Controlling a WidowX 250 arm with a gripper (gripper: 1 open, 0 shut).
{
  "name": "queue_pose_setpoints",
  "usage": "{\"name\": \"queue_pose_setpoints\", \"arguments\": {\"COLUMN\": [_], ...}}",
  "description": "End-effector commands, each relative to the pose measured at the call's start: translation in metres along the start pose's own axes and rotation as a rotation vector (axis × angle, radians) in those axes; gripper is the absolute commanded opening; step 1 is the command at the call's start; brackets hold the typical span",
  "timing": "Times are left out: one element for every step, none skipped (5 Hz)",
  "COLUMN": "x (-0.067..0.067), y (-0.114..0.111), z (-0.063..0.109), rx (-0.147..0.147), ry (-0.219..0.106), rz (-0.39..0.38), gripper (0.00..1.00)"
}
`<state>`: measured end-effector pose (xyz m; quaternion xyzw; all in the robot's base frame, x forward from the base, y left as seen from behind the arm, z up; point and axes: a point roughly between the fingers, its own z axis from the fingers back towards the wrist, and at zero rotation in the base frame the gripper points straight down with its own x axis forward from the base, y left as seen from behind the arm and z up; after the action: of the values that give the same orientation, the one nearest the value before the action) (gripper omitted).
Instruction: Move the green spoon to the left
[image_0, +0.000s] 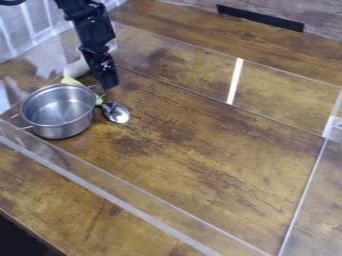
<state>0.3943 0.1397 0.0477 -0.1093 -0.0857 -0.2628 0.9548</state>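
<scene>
Insp. of my tool: my gripper is at the far L of the work area, low over the wooden table, tip end down, arm coming in from the far edge. Jaw opening: can't tell; the fingers are dark, small and run together in this view, so I can't rate them open or closed. Nothing is visibly lifted by the tool. Contact w/ the table or the spoon: can't confirm either. The tip end sits just beyond the spoon, on its far side, near the handle.

Task item: green spoon, L side of table, on the surface just R of the steel pot. Long axis runs diagonally, far L to near R. Yellow-green handle end points far L, past the pot's far R rim; shiny metal bowl end points near R, toward the open wood. Mid-handle passes close by the pot rim; whether they touch, can't tell.

Pot: upright, open top, metal, L of the spoon's bowl, w/ a loop handle on its near L side. Other items: white strip on the clear far barrier, R of my gripper; dark panel at the far edge, R of center.
</scene>
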Motion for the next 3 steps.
{"name": "queue_pose_setpoints", "arguments": {"x": [0.0154,0.0169,0.0182], "y": [0.0017,0.0035,0.0052], "z": [0.0181,0.0174,0.0164], "rx": [0.021,0.0,-0.022], "ry": [-0.04,-0.048,-0.056], "rz": [-0.018,-0.006,0.007], "gripper": [1.0,1.0,1.0]}}
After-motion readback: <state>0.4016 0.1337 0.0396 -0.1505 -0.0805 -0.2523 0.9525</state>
